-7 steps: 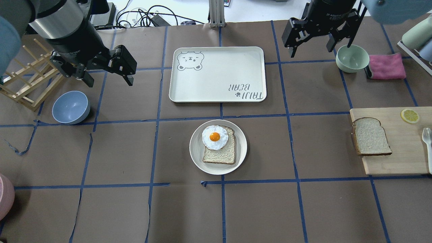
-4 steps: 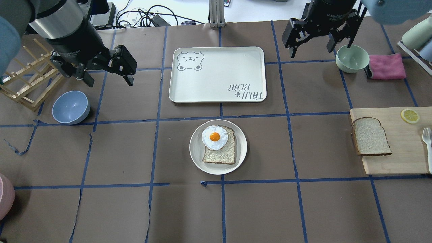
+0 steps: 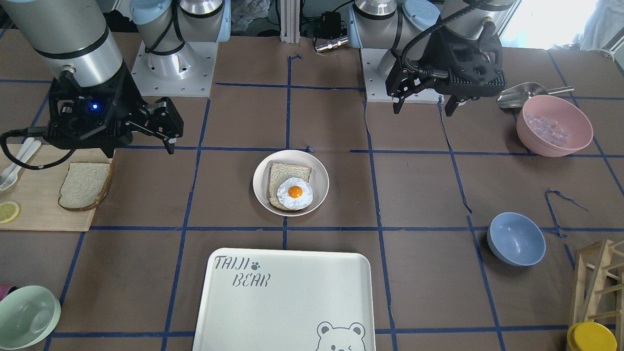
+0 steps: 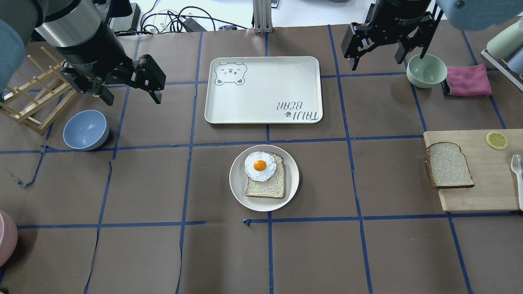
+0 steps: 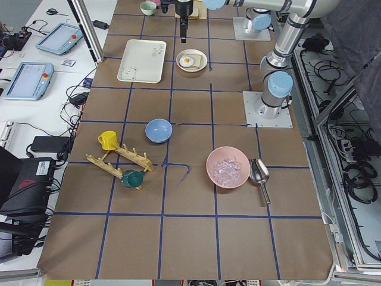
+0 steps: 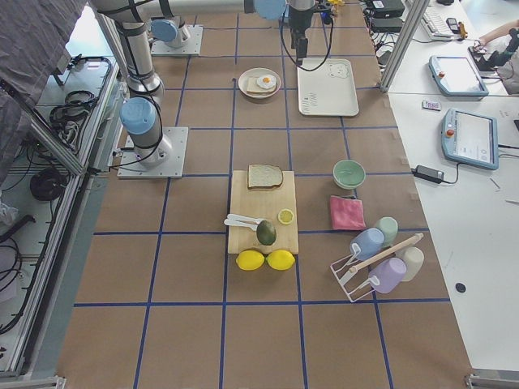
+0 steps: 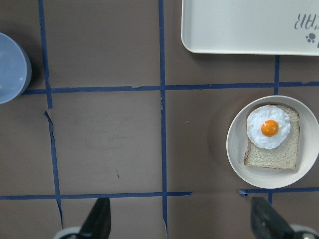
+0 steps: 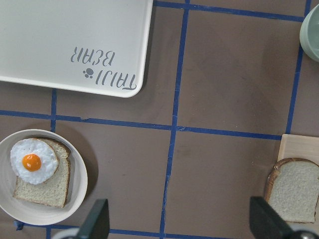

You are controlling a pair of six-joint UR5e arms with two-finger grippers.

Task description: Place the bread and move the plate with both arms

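- The bread [image 4: 449, 165] lies flat on the cutting board [image 4: 486, 183], at the board's edge nearest the plate and well apart from the plate [image 4: 236, 179]; I judge the placing step not yet begun.
- It is a thin slice with nothing under it to get a finger beneath; a pinch from above could skid it across the wood or crush the crumb, and a shallow bite on the crust could let it drop on the way over.
- The plate sits at mid-table and already holds a paler slice [image 4: 267, 185] with a fried egg [image 4: 260, 165] on top; the egg is domed and off-centre, so bread set down on it may rock and slide to the rim.
- The right gripper [image 4: 386, 57] hangs with fingers spread wide and nothing between them, high above the table between the plate and the cutting board.
- The left gripper [image 4: 132, 98] is likewise spread and empty, high above the table and well clear of the blue bowl [image 4: 86, 130] and the wooden rack [image 4: 32, 102].
- For the two-arm move, I expect uneven grips or unmatched speed to tilt the shallow plate; the stack would then shift or spill.
- The tray [image 4: 265, 94] lies just beyond the plate; a low carry could catch its raised rim.
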